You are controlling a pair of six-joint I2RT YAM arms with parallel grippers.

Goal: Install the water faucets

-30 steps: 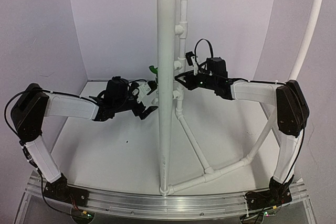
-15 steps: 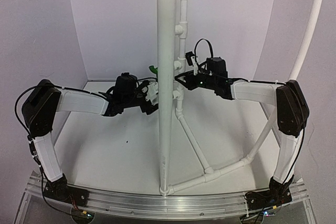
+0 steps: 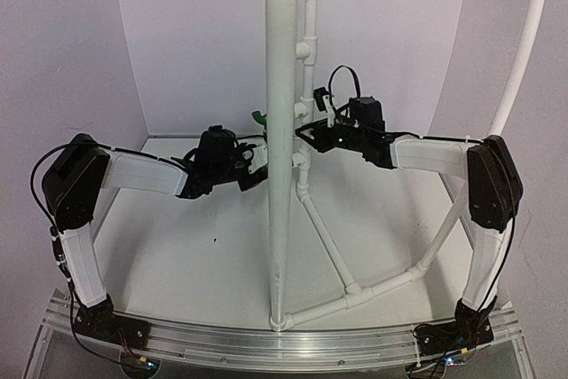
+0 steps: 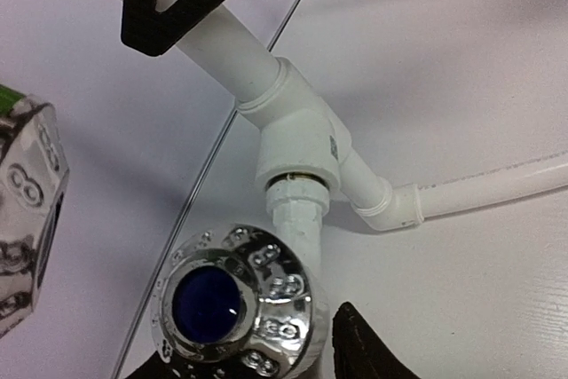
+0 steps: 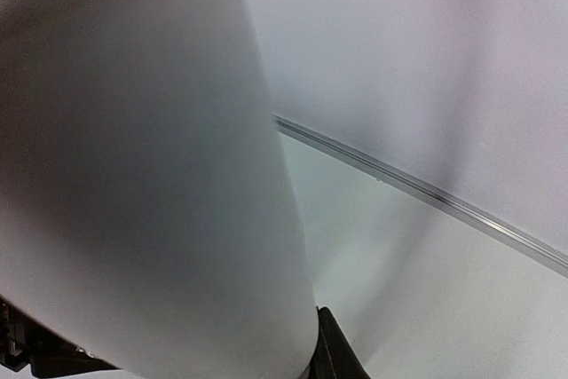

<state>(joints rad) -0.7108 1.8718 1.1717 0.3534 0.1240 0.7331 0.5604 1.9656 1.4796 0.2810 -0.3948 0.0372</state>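
Currently the left claw (image 3: pixel 256 169) grips the white faucet (image 4: pixel 238 303) by its chrome knob, stem in the tee outlet (image 4: pixel 297 144); we judge threading underway. Green faucet (image 3: pixel 258 117) shows higher up, mounting unclear. Right claw (image 3: pixel 306 135) clamps the thin pipe (image 4: pixel 222 37), presumably bracing against twist.

The tall white pipe (image 3: pixel 281 130) stands upright in the middle of the desk (image 3: pixel 195 255). Just left of it, the left gripper (image 3: pixel 256 168) holds a white faucet (image 3: pixel 258 157). A green faucet (image 3: pixel 259 117) shows above, also just left of the pipe. The right gripper (image 3: pixel 306 135) reaches in from the pipe's right side, at the thinner pipe (image 3: pixel 309 51) behind it.
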